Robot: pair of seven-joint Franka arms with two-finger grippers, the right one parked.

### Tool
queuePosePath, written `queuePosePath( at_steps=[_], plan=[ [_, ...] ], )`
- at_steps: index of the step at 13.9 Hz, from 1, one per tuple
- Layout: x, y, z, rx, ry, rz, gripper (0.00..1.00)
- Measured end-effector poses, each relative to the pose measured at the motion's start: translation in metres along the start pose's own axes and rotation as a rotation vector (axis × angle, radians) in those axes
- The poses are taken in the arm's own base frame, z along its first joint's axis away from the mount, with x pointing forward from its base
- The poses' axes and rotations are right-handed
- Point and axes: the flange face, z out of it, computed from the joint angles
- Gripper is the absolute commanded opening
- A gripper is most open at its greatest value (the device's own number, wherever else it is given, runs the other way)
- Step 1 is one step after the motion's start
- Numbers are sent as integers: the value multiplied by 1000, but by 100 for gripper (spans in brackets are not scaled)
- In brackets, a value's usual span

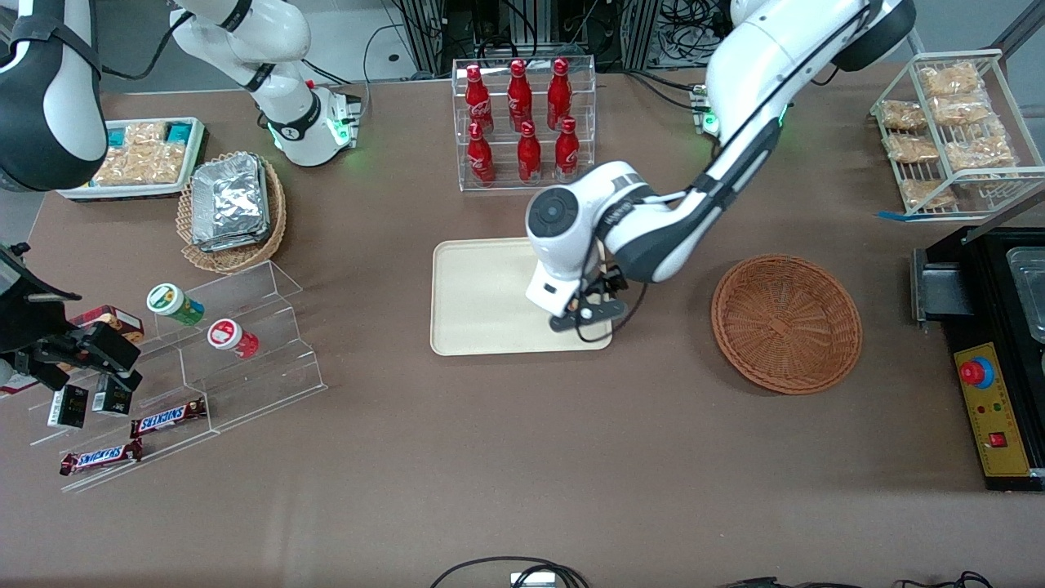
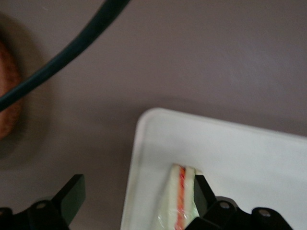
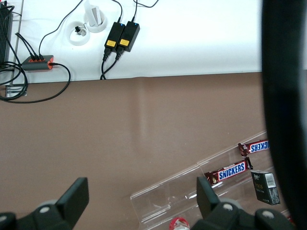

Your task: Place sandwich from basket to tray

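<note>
The end effector (image 2: pixel 134 201) hangs wide open over the tray (image 2: pixel 240 153); sandwich (image 2: pixel 180 201) released, it should lift straight clear.

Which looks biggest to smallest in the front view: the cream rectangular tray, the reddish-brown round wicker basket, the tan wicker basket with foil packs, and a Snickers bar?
1. Cream rectangular tray, with the gripper over it.
2. Reddish-brown round wicker basket, close to the tray in size, so that order is unsure.
3. Tan wicker basket with foil packs.
4. Snickers bar.
</note>
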Motion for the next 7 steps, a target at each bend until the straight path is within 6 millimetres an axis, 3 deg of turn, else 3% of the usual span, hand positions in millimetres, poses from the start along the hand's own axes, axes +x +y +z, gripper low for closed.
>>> queuePosePath(
  at_steps=[4, 7],
  plan=[
    [65, -48, -34, 6, 1, -146, 100],
    [90, -82, -55, 1, -1, -218, 100]
  ],
)
